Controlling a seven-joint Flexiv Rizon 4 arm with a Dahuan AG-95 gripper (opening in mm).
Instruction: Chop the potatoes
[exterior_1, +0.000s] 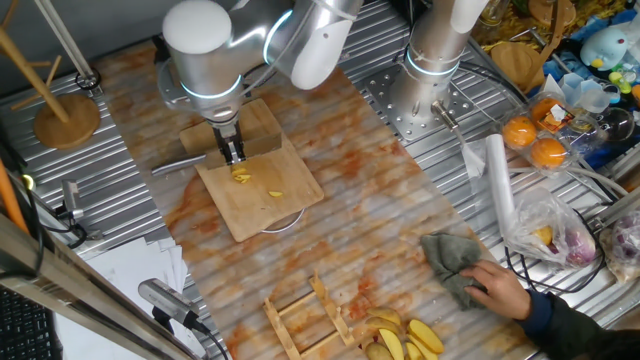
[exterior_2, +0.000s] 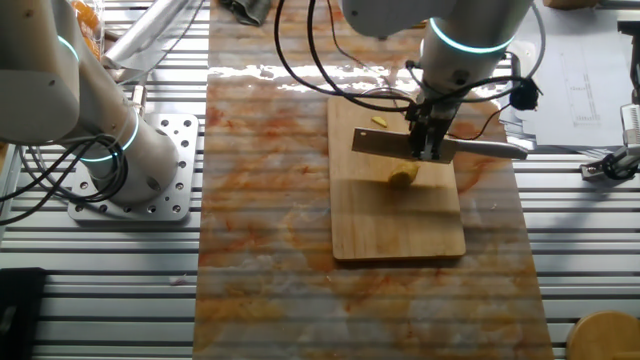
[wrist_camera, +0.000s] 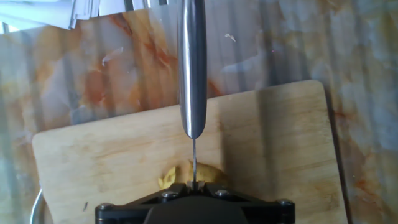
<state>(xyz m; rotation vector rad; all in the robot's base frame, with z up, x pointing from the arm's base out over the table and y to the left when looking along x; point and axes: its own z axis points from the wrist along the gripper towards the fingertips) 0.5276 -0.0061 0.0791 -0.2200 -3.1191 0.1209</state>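
One knife (wrist_camera: 191, 68), one potato lump (exterior_2: 402, 177), a few slices.

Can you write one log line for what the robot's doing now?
gripper: shut on knife | knife: above potato lump | board: a few slices

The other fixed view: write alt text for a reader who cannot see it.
A robot arm's pincer holds a knife level over a bamboo cutting board, the blade just above a small yellow potato lump. A thin potato slice lies farther back on the board, which sits on an orange-streaked mat.
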